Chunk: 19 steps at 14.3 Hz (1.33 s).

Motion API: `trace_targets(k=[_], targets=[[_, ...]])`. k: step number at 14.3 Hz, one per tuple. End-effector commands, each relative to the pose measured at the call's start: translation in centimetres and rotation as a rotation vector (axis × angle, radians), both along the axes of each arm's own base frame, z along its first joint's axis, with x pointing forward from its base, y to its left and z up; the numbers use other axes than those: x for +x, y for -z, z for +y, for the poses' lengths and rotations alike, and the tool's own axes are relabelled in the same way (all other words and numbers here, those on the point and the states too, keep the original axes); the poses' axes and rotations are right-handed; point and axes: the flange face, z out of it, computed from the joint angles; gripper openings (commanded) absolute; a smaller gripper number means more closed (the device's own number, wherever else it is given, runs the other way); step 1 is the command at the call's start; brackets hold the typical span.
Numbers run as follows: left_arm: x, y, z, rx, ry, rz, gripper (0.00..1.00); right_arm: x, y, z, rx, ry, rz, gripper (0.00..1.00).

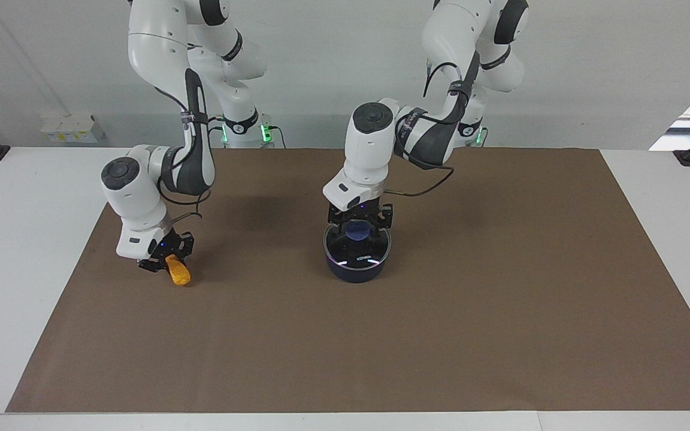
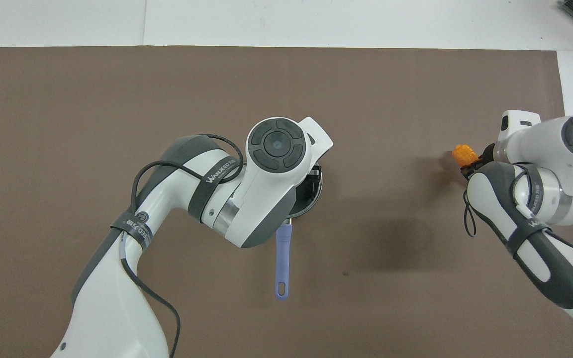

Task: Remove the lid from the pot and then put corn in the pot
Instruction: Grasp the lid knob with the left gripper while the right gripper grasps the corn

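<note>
White arms, dark grey joints, black cables, black end effectors

Lid (image 1: 358,248) sits on navy pot (image 1: 357,270); orange corn (image 1: 178,270) tilted.

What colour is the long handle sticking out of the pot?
Blue, a lighter periwinkle shade; the handle shows best in the overhead view.
</note>
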Motion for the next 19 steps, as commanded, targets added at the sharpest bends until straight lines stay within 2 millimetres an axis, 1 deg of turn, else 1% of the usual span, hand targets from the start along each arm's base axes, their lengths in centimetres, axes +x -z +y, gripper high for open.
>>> trace_targets(k=[1,2,3,4,5,6,8,10,11,12,13,14,15,16,17,18,19], targets=[[-0.6,1.2,0.3,0.025,0.001,-0.005,0.79,-0.4,-5.0,0.1,0.027,0.103,-0.029,0.00],[-0.7,1.3,0.3,0.029,0.001,-0.001,0.78,-0.7,-6.5,0.2,0.035,0.153,-0.043,0.00],[-0.9,1.4,0.3,0.031,0.003,0.002,0.66,-0.8,-7.8,0.2,0.040,0.190,-0.054,0.00],[-0.7,1.1,0.4,0.031,0.001,0.000,0.30,-0.7,-9.0,0.7,0.047,0.205,-0.059,0.00],[-0.6,1.0,0.5,0.036,0.003,-0.002,0.06,-0.6,-9.7,0.6,0.047,0.209,-0.053,0.00],[-0.4,0.5,0.4,0.041,0.008,-0.015,0.00,-0.5,-10.1,0.6,0.048,0.211,-0.044,0.00],[-0.4,-0.3,0.4,0.059,0.011,-0.004,0.00,-0.5,-10.9,0.6,0.049,0.211,-0.036,0.00],[-0.2,-2.3,0.3,0.049,0.008,-0.013,0.00,-0.7,-12.3,0.6,0.052,0.214,-0.035,0.00],[-0.2,-3.1,0.6,0.049,0.004,-0.011,0.00,-0.9,-13.5,0.6,0.056,0.236,-0.038,0.00],[0.2,-3.3,1.2,0.058,-0.006,-0.002,0.00,-1.3,-14.8,0.7,0.063,0.278,-0.043,0.00],[0.3,-4.3,1.8,0.059,-0.017,-0.003,0.00,-1.5,-16.2,1.3,0.073,0.334,-0.050,0.00],[0.3,-4.4,2.4,0.075,-0.025,0.022,0.00,-1.6,-17.3,2.3,0.079,0.381,-0.043,0.00],[0.6,-5.1,3.1,0.072,-0.037,0.011,0.00,-1.5,-18.5,3.1,0.085,0.436,-0.034,0.00],[1.4,-6.0,4.6,0.057,-0.059,0.004,0.00,-1.4,-19.4,4.3,0.091,0.490,-0.025,0.00],[3.0,-6.6,7.1,0.048,-0.096,0.003,0.00,-1.2,-20.0,6.0,0.096,0.528,-0.024,0.00],[4.7,-7.0,10.4,0.032,-0.140,0.011,0.00,-1.1,-20.1,7.7,0.101,0.558,-0.023,0.00],[5.9,-7.1,13.0,0.003,-0.150,0.030,0.00,-1.0,-20.2,9.4,0.110,0.584,-0.027,0.00]])
